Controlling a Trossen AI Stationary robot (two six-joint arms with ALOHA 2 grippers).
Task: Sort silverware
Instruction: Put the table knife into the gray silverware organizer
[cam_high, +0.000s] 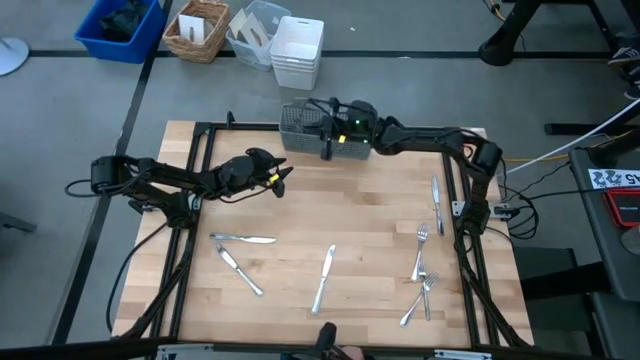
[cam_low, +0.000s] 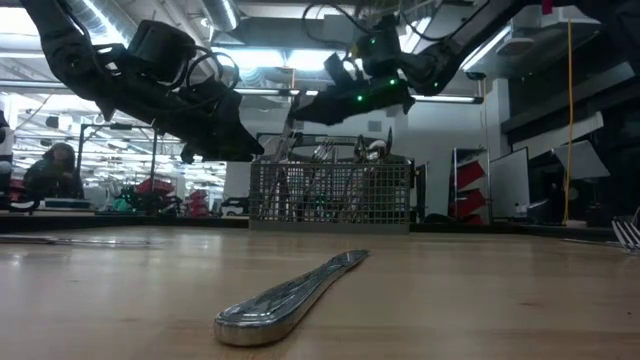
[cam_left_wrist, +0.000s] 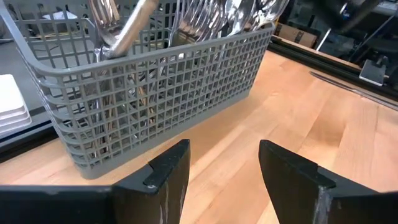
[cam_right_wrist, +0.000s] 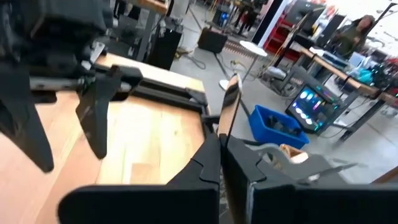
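The grey wire-mesh caddy stands at the table's far edge, with forks and spoons upright inside. My right gripper hovers over the caddy, shut on a slim, flat, shiny piece of silverware. My left gripper is open and held above the table just left of and nearer than the caddy. Loose silverware lies flat on the wood: knives and forks. My right gripper pinches the flat piece between its two fingers. The shiny strip sticks out beyond the fingertips, lifted clear of the table above the caddy. Which end the fingers are on is hidden by the fingers themselves.
More pieces lie on the table: a knife at near left, a knife at right and crossed forks at near right. One knife lies close in the low view. Bins and baskets sit on the floor beyond the table.
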